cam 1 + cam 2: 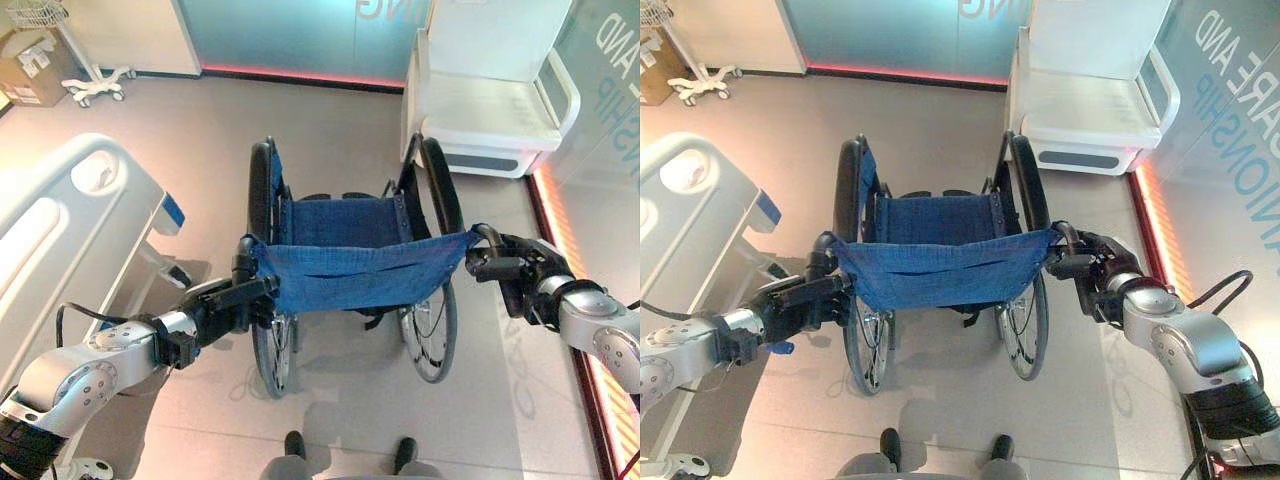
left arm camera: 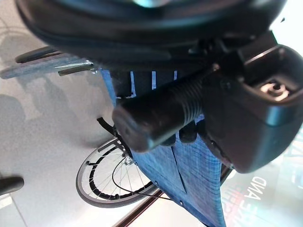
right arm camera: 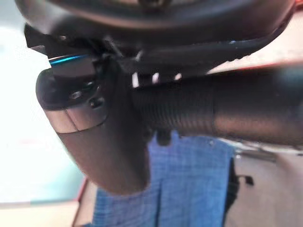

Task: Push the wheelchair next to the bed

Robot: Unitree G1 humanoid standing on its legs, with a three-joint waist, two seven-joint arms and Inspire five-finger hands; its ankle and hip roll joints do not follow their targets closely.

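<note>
In the centre of the frame stands the black-framed wheelchair with a blue fabric seat and backrest (image 1: 345, 250), seen from behind on the pale grey tiled floor (image 1: 330, 120), with its two big spoked wheels at the lower sides. The robot's left hand (image 1: 225, 305) comes in from the lower left and has its dark fingers curled around the left black ribbed push handle (image 2: 156, 113); in the left wrist view the handle's rounded end comes out from the closed grasp. The right hand (image 1: 525, 275) comes in from the right side and is opening around the right black ribbed push handle (image 3: 213, 111), and its wrist view shows the thumb wrapped under the grip. The white hospital bed with rounded plastic end board (image 1: 75, 215) is at the left of the frame, just beside the left arm and apart from the wheelchair, with a strip of floor between them. At the upper right there is a white armchair with curved armrests (image 1: 495, 100), near the right wheel. In the upper left corner I see a brown cardboard box (image 1: 35, 65) and a white stand on small castor wheels (image 1: 90, 75), to the left of a blue-green glass wall (image 1: 290, 30). A red light strip (image 1: 570, 260) runs along the right edge of the floor.
</note>
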